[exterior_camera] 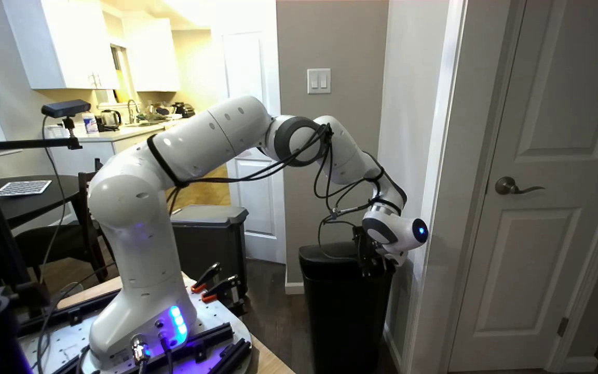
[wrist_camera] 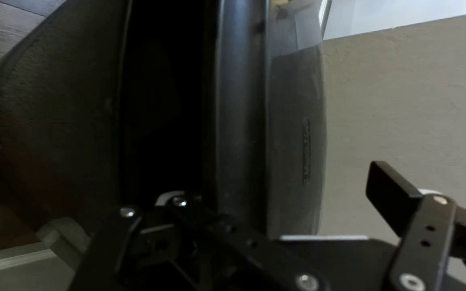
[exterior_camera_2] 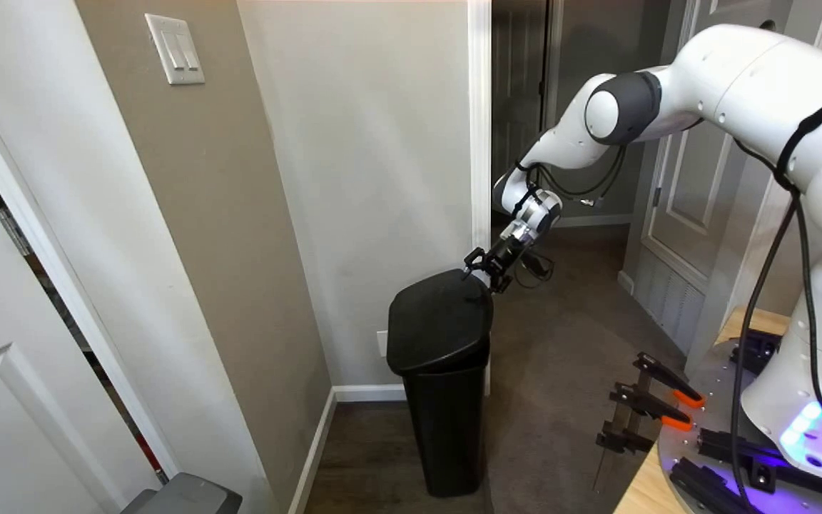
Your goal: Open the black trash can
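Note:
The black trash can [exterior_camera: 345, 317] stands upright against the wall and also shows in an exterior view [exterior_camera_2: 447, 428]. Its lid [exterior_camera_2: 439, 321] sits slightly raised, with a dark gap below its edge. In the wrist view the lid's rim [wrist_camera: 241, 121] and the can's body [wrist_camera: 59, 105] stand on either side of that gap. My gripper [wrist_camera: 283, 190] is open at the lid's edge, at the end by the door trim. One finger is low by the dark gap, its tip hidden in shadow; the other is above the lid, apart from it. The gripper shows in both exterior views [exterior_camera: 369, 254] [exterior_camera_2: 480, 268].
A wall [exterior_camera_2: 382, 178] and white door trim [exterior_camera: 442, 156] stand close beside the can. A grey lidded bin [exterior_camera: 208, 234] stands farther back. Clamps with orange tips [exterior_camera_2: 650, 403] stick out from the robot's table edge. Cables [exterior_camera: 330, 192] hang from the arm.

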Robot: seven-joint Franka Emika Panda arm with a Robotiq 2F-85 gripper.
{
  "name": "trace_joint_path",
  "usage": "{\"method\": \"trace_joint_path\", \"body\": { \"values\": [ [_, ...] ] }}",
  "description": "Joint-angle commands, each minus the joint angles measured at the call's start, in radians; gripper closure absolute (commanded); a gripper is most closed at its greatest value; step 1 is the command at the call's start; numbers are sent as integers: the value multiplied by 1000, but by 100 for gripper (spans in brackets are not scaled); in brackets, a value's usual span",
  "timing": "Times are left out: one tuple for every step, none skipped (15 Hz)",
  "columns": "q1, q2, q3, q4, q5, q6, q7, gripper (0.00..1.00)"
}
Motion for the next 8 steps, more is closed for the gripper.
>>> {"method": "trace_joint_path", "body": {
  "values": [
    [30,-126,2,-139,-6,61,-4,0],
    [37,-144,1,-154,-7,74,-1,0],
    [49,-170,-3,-176,-9,94,11,0],
    [59,-193,-5,-195,-11,112,19,0],
    [73,-219,-9,-216,-16,133,35,0],
    [83,-240,-11,-232,-21,147,47,0],
    [97,-264,-14,-248,-31,158,71,0],
    [110,-282,-17,-259,-43,168,94,0]
  ]
}}
